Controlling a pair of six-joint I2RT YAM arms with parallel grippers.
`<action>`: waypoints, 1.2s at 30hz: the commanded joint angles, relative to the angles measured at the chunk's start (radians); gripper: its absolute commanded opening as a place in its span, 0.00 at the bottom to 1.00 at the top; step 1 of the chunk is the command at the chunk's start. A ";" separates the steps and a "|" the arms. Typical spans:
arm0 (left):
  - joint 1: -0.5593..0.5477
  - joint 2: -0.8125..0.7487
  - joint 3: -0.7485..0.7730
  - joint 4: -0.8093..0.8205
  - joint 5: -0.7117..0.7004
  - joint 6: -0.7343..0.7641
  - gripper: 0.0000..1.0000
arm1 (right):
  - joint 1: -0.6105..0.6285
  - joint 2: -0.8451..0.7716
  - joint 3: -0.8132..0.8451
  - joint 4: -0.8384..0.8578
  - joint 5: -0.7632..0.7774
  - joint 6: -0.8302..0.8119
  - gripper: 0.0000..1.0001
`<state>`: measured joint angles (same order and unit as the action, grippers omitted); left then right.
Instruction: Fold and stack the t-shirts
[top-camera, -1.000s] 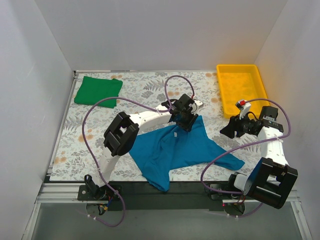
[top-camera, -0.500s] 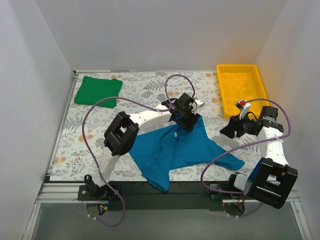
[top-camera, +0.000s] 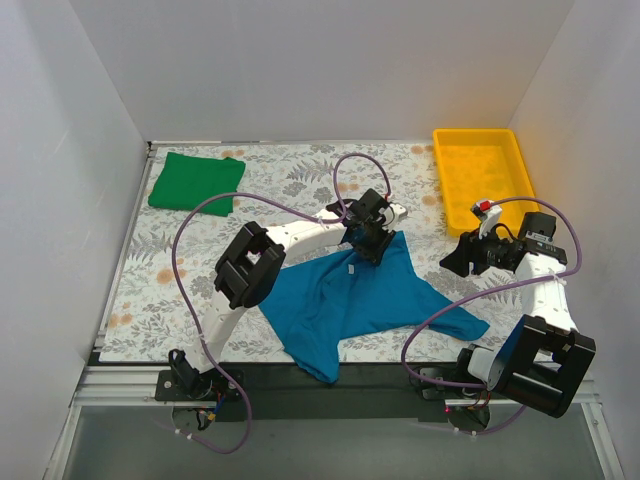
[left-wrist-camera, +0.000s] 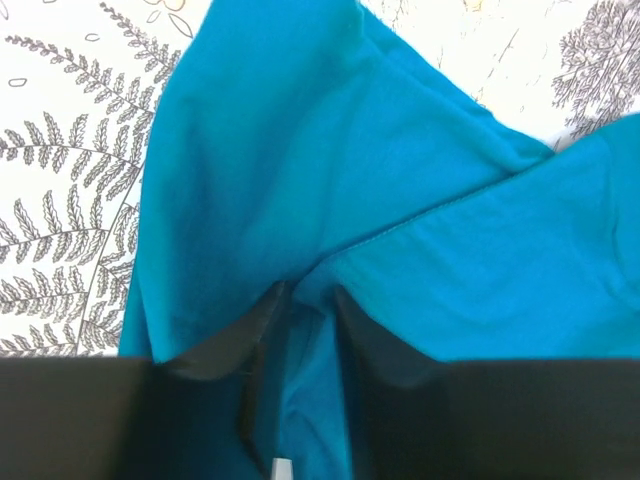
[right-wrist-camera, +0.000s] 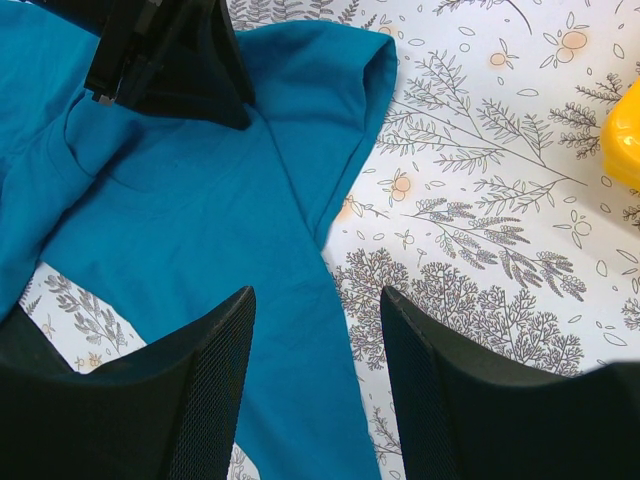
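white walls closed in a leaf-printed worktop (top-camera: 290, 175), where the green t-shirt (top-camera: 196, 181) lay folded in the far left corner. the teal-blue t-shirt (top-camera: 350, 305) sprawled unfolded toward the near edge, right of the middle. the left hand (top-camera: 372, 245) sat at that shirt's far end, its fingers (left-wrist-camera: 250, 335) drawn narrow on a pinch of teal cloth. the right hand (top-camera: 455, 258) hovered wide and empty just right of the shirt, toward the right edge. the step in hand looked to be spreading the teal shirt ahead of its first fold; stacking had not begun. the next move likely called for the right hand to take a second hold, so the pair could pull the cloth flat. bare worktop lay open toward the far edge and the left. a yellow tray (top-camera: 470, 133) filled the far right corner. the shirt's lower end lapped over the near edge, where a careless tug might drag it off.
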<state>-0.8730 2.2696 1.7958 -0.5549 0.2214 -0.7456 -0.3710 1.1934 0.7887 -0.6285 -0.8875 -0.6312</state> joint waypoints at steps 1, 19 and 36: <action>0.003 -0.008 0.022 -0.019 0.015 0.012 0.20 | -0.003 -0.003 -0.003 0.007 -0.028 -0.005 0.60; 0.003 -0.205 -0.061 0.045 0.015 -0.001 0.00 | -0.003 0.005 0.000 0.004 -0.018 -0.013 0.60; 0.005 -0.697 -0.353 0.099 -0.286 0.018 0.00 | 0.079 0.122 0.101 -0.042 0.079 -0.101 0.61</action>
<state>-0.8726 1.6913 1.4994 -0.4751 0.0517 -0.7418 -0.3161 1.2865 0.8192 -0.6621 -0.8364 -0.7055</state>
